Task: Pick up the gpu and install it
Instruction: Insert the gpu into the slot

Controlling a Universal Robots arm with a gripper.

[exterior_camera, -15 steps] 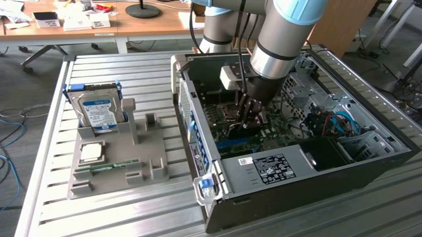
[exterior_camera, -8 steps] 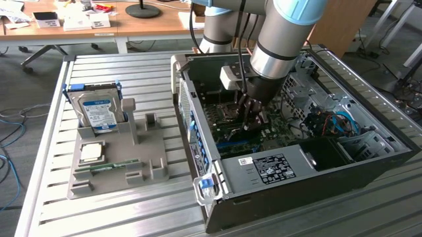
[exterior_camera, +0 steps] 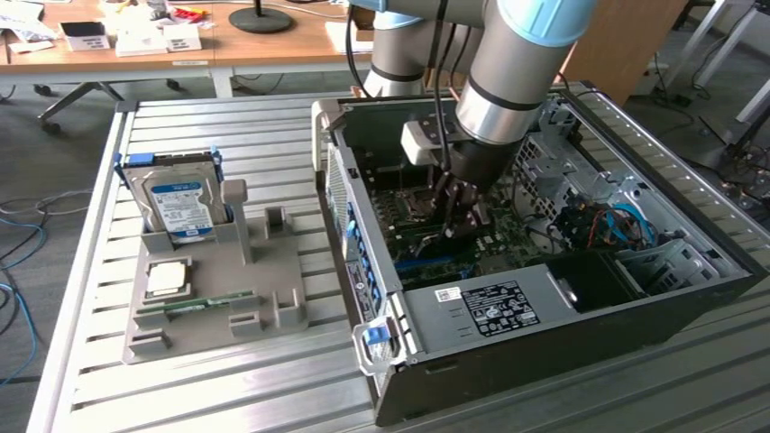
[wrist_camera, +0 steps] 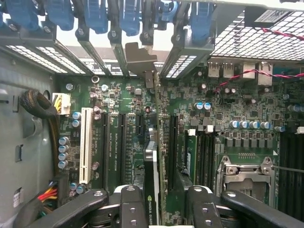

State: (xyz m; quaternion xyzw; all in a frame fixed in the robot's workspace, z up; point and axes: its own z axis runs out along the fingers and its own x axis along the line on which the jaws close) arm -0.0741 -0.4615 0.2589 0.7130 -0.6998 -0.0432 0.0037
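The gpu [wrist_camera: 156, 156] stands on edge inside the computer case [exterior_camera: 578, 343], seated upright in a slot of the green motherboard [wrist_camera: 237, 118], with its metal bracket [wrist_camera: 141, 59] up against the rear wall of the case. In the wrist view the card runs straight between the two black fingers [wrist_camera: 130, 209], and a gap shows on each side of it, so the gripper [wrist_camera: 164, 209] is released and straddles the card without clamping it. In the exterior view the gripper [exterior_camera: 461, 209] reaches down into the open case from above. A white slot [wrist_camera: 86, 145] lies beside the card on the board. Outside the case, a grey holder [exterior_camera: 216, 289] on the slatted table [exterior_camera: 180, 397] carries a hard drive [exterior_camera: 178, 203] with a blue label.
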